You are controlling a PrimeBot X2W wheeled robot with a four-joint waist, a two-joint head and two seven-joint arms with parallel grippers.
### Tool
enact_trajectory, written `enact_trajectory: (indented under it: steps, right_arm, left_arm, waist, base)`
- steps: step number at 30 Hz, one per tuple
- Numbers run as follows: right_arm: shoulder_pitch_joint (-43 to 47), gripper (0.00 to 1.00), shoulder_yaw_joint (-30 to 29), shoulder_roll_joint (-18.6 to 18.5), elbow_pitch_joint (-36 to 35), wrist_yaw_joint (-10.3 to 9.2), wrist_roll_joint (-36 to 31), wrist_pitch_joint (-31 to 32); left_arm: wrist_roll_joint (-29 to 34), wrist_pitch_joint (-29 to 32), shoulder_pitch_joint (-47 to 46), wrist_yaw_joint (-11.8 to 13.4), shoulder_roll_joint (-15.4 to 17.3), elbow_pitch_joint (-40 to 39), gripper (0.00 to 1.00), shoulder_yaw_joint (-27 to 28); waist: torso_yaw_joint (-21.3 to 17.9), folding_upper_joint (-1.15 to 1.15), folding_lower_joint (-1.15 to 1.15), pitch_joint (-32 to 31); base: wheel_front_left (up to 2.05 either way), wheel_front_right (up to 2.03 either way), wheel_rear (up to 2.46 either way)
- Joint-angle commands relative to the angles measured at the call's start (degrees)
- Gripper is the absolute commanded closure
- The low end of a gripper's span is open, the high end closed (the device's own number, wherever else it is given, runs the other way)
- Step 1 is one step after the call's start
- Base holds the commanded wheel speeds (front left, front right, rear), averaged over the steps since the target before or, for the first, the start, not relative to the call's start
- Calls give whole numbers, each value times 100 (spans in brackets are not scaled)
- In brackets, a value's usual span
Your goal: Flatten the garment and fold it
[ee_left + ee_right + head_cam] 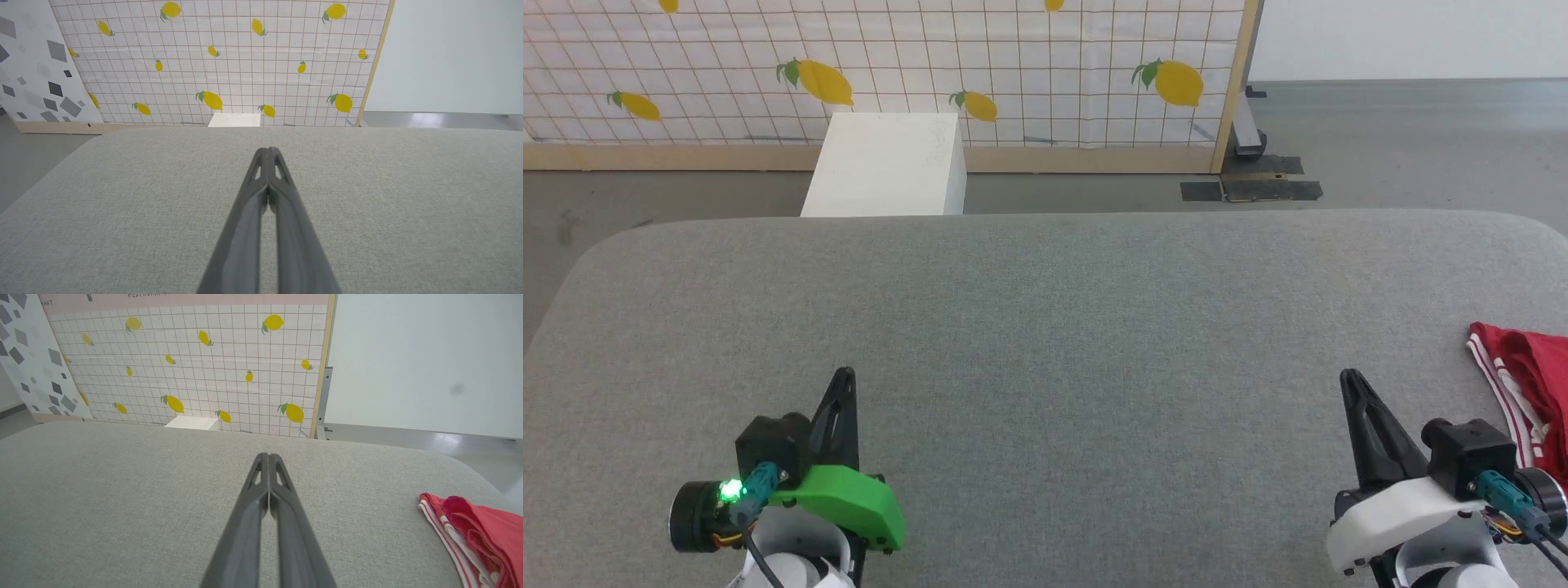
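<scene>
garment red, soft, bunched, striped trim | table grey woven fabric

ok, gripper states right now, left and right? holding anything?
left gripper: closed, holding nothing.
right gripper: closed, holding nothing; the red shirt lies apart from it, to its right.

Red garment, edge apparently white-striped; grey table.

Your left fingers are long and black, on a green cover with a lit green LED; right fingers same black, white cover. Teal plugs and black cables on both, plus boxy black cameras.
</scene>
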Motion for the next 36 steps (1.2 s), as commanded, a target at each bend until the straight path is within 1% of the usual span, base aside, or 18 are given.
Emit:
enact_trajectory:
  steps: [1, 36]
  right_arm:
    - [-106, 100, 23, 7, -37, -7, -65, 25]
    - [-186, 100, 151, 10, -103, -9, -278, 261]
  left_arm:
    - [60, 28, 81, 45, -22, -61, 100, 30]
    - [449, 447, 245, 130, -32, -534, 100, 164]
  waist:
    - [-5, 0, 0, 1]
    - [-127, 0, 0, 31]
  base:
    - [0, 0, 0]
    - [0, 0, 0]
